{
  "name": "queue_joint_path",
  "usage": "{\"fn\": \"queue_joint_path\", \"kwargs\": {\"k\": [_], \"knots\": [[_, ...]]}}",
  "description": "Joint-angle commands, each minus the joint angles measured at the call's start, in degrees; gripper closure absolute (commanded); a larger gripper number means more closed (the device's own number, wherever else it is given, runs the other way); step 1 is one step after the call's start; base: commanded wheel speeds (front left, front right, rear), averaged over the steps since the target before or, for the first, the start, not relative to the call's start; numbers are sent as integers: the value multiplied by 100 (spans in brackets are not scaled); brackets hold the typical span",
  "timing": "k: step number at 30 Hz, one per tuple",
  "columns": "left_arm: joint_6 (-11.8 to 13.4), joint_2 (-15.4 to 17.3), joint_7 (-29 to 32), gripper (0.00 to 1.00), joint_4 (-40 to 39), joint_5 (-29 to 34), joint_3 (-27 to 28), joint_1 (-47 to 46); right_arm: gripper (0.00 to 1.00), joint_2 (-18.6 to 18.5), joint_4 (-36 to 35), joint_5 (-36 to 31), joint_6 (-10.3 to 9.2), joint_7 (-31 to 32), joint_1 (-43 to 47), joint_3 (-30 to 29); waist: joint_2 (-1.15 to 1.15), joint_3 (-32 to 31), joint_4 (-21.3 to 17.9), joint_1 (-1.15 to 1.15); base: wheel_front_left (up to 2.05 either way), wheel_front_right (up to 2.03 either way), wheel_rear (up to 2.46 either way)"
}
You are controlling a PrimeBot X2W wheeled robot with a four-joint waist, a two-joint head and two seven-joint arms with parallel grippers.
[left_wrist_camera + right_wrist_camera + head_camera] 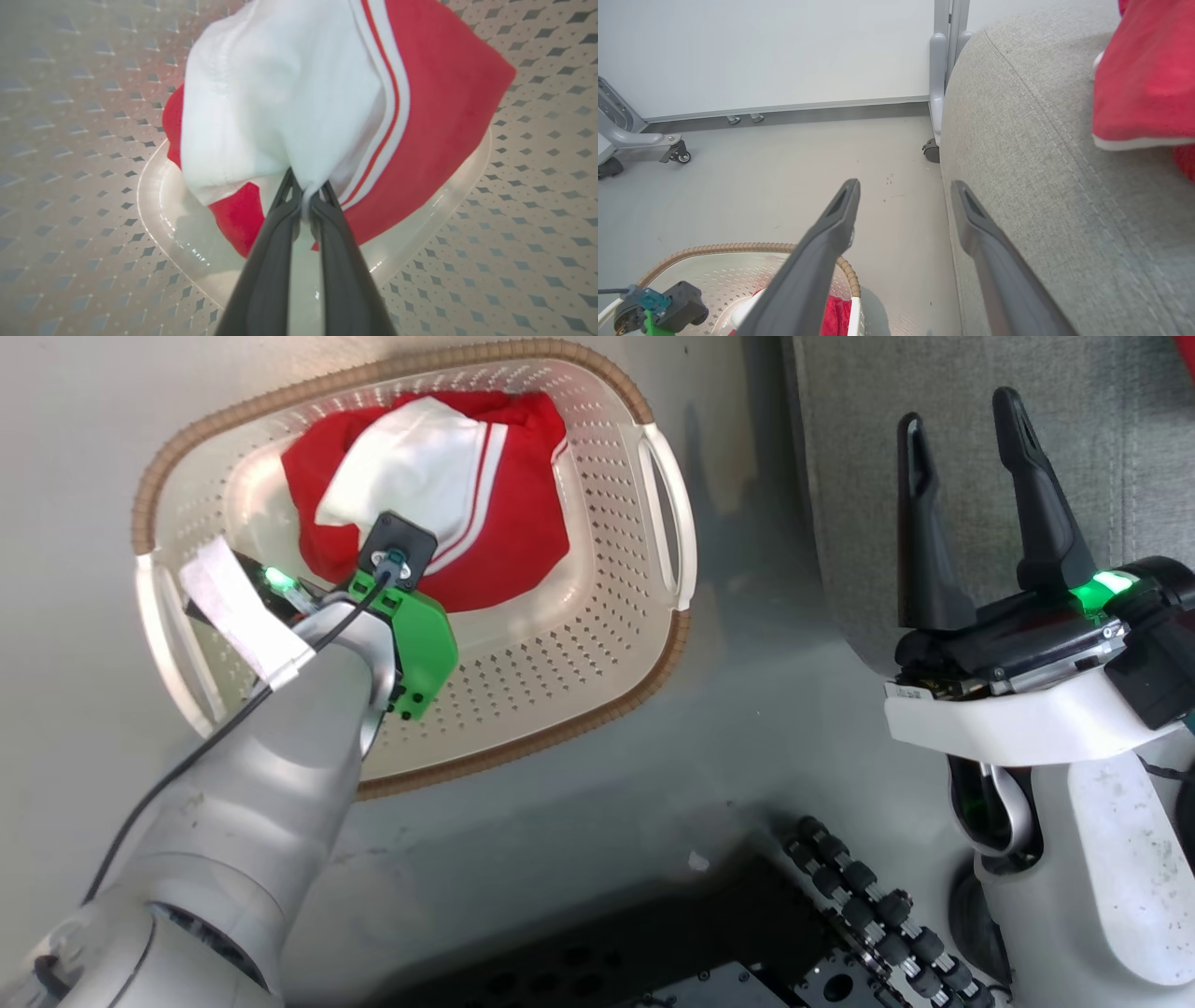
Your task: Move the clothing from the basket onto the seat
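Floor is smooth grey all round and runs back to a plain white wall. A metal frame post on a caster stands right by the seat's corner, and another wheeled leg sits off to the left of my right wrist view. The basket is on the floor in front of me, brown rim up. The grey woven seat is near it on my right, with a strip of floor between them. My left forearm comes up from the lower left and dips down into the basket, wrist bent over the pile. My left gripper has its fingers pinched tight on a fold of the white panel of the red-and-white garment, which lies on the basket's bottom. The other red garment is lying on the seat cushion. My right gripper hangs over the seat's near edge, fingers spread wide, nothing between them, pointing ahead along the cushion's side.
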Motion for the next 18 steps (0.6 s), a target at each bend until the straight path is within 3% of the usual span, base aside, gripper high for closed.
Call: {"fn": "queue_joint_path", "kwargs": {"k": [1, 11, 18], "knots": [[-20, -22, -141, 100, -18, -106, 63, 129, 0, -53, 42, -46, -2, -20, 83, 3, 0, -374, 209, 0, 0, 0, 0], [-74, -146, -751, 100, -417, -638, 502, 845, 0, -170, 364, -110, -2, -20, 408, 8, 0, -1496, 528, 0, 0, 0, 0], [84, 31, -764, 100, -1656, -590, 1039, 1632, 0, -209, 548, -146, -2, 63, 753, -30, 0, -2346, 752, 0, 0, 0, 0]]}}
